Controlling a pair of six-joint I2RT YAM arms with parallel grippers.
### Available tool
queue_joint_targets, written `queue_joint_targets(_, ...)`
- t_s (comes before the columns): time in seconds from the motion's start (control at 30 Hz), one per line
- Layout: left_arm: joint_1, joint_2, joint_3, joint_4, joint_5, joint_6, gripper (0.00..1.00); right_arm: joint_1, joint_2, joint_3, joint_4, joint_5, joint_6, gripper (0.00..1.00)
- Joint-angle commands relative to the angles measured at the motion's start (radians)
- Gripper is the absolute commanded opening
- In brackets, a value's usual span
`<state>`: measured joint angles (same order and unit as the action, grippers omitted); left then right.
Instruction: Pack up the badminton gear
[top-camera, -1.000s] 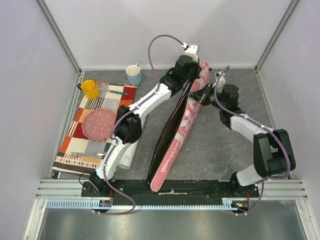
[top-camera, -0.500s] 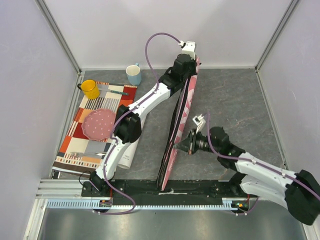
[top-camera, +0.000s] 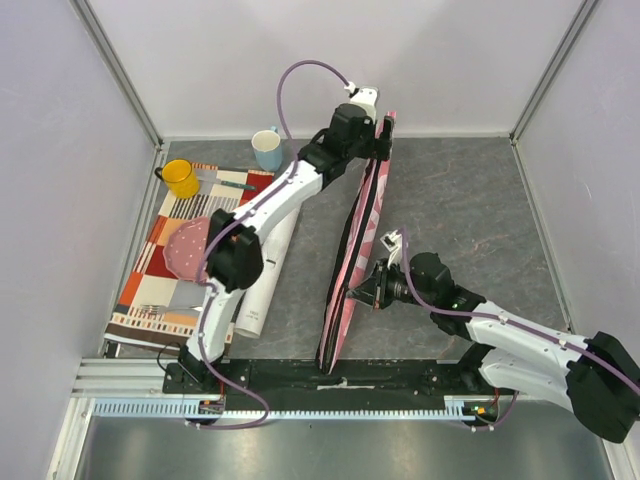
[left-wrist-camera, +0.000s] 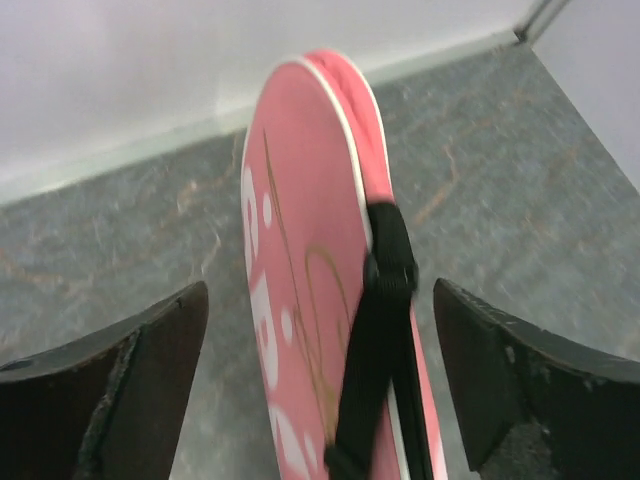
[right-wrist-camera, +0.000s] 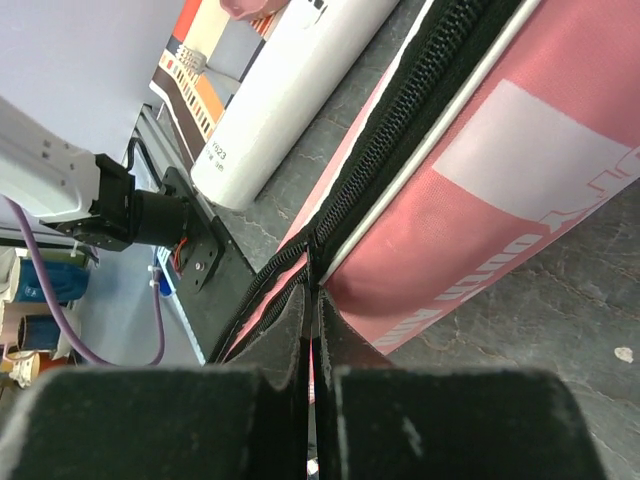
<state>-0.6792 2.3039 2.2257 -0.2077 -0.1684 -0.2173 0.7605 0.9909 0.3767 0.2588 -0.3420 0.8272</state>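
Note:
The pink racket bag (top-camera: 362, 235) stands on its long edge, running from the back wall toward the near rail. My left gripper (top-camera: 377, 132) hovers over the bag's far end, open. In the left wrist view its fingers (left-wrist-camera: 130, 385) stand wide on either side of the bag (left-wrist-camera: 290, 260) and its black strap (left-wrist-camera: 385, 320), touching neither. My right gripper (top-camera: 372, 291) is at the bag's middle, shut on the zipper pull (right-wrist-camera: 313, 262) of the black zipper (right-wrist-camera: 400, 130). The long white tube (top-camera: 262, 285) lies left of the bag, partly under the left arm.
A striped mat (top-camera: 150, 290) at the left carries a pink plate (top-camera: 186, 250) and cutlery. A yellow mug (top-camera: 181, 178) and a blue mug (top-camera: 267, 150) stand at the back left. The black base rail (top-camera: 400, 378) runs along the near edge.
My left gripper has opened and let go of the bag's far end. My right gripper has travelled from the far end down to the bag's middle, and the bag now stands more upright.

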Motion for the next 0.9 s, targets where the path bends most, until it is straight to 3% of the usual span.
queue_joint_targets(0.0,0.000,-0.301,-0.113,-0.152,0.122,-0.020,1.00,-0.020,-0.003,0.041,0.045,0.012,-0.034,0.00)
queue_joint_targets(0.03,0.000,-0.335,-0.139,-0.186,0.154,-0.021,0.99,-0.021,-0.006,0.044,0.034,0.006,-0.037,0.00)
queue_joint_targets(0.13,0.016,-0.467,-0.297,-0.283,0.303,-0.060,0.85,-0.021,-0.021,0.063,0.008,0.001,-0.049,0.00)
queue_joint_targets(0.23,-0.012,-0.567,-0.480,-0.288,0.369,-0.030,0.87,-0.021,-0.024,0.067,0.011,-0.011,-0.046,0.00)
queue_joint_targets(0.3,-0.066,-0.580,-0.540,-0.326,0.286,-0.022,0.99,-0.020,-0.017,0.065,0.026,-0.021,-0.040,0.00)
queue_joint_targets(0.33,-0.080,-0.590,-0.555,-0.331,0.188,-0.027,1.00,-0.020,-0.012,0.068,0.026,-0.025,-0.040,0.00)
queue_joint_targets(0.4,-0.115,-0.606,-0.618,-0.312,0.138,-0.051,1.00,-0.021,-0.012,0.068,0.022,-0.029,-0.042,0.00)
queue_joint_targets(0.53,-0.172,-0.583,-0.669,-0.286,0.116,-0.083,0.99,-0.020,-0.002,0.070,0.022,-0.034,-0.050,0.00)
queue_joint_targets(0.6,-0.184,-0.529,-0.653,-0.288,0.110,-0.099,0.92,-0.023,0.003,0.074,0.020,-0.032,-0.057,0.00)
queue_joint_targets(0.63,-0.187,-0.511,-0.644,-0.288,0.109,-0.106,0.81,-0.021,0.009,0.079,0.020,-0.032,-0.059,0.00)
queue_joint_targets(0.8,-0.204,-0.423,-0.615,-0.280,-0.023,-0.090,0.70,-0.021,0.015,0.088,-0.009,-0.023,-0.068,0.00)
queue_joint_targets(0.87,-0.204,-0.408,-0.615,-0.282,-0.054,-0.082,0.54,-0.020,0.011,0.096,-0.027,-0.015,-0.074,0.00)
